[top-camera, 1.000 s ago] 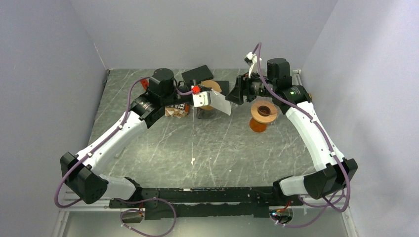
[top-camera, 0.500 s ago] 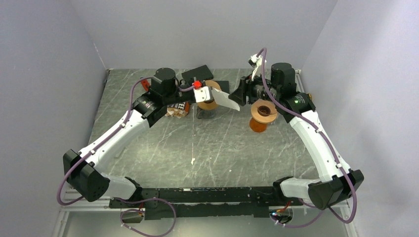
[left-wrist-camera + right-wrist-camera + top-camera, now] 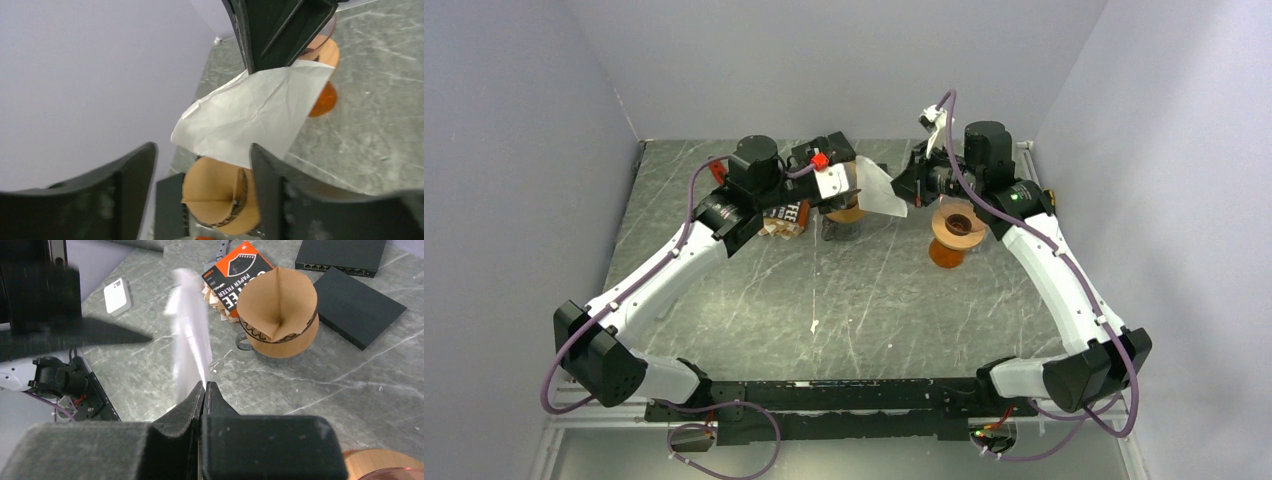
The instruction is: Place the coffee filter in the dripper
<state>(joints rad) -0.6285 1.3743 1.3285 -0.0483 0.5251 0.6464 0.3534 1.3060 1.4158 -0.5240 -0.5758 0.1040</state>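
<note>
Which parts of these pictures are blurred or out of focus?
Right wrist view: the white coffee filter is smeared by blur, while the brown cone filter is sharp. Left wrist view: the filter is crisp, the left hand in front soft. Top view: even light.

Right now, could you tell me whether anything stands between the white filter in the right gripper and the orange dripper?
Nothing visible does. The right gripper pinches the white filter aloft, and the orange dripper stands close by with open space between. The open left gripper is on the filter's other side.
</note>
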